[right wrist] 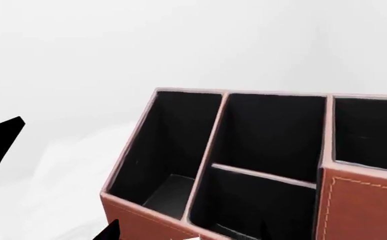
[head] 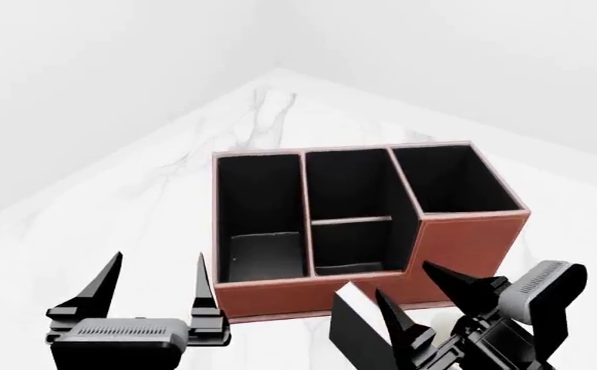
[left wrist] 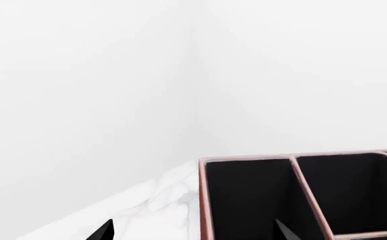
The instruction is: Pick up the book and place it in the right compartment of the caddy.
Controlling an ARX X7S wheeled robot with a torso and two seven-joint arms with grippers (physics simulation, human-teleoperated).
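Note:
The reddish-brown caddy [head: 319, 293] with black lining stands mid-table; it also shows in the left wrist view [left wrist: 203, 200] and the right wrist view [right wrist: 353, 205]. Its tall, square-mouthed right compartment [head: 453, 181] is empty and also shows in the right wrist view [right wrist: 373, 135]. My right gripper [head: 402, 279] is low at the caddy's front right and is open at the black book [head: 352, 317], whose white page edges show. A sliver of that white edge [right wrist: 192, 238] shows between its jaws in the right wrist view. My left gripper [head: 154, 270] is open and empty, in front of the caddy's left corner.
The white marble table [head: 175, 162] narrows to a far corner between plain white walls. The caddy's long left section [head: 262, 223] and its divided middle section [head: 348, 208] are empty. The left gripper's black fingers [right wrist: 0, 142] show at the edge of the right wrist view.

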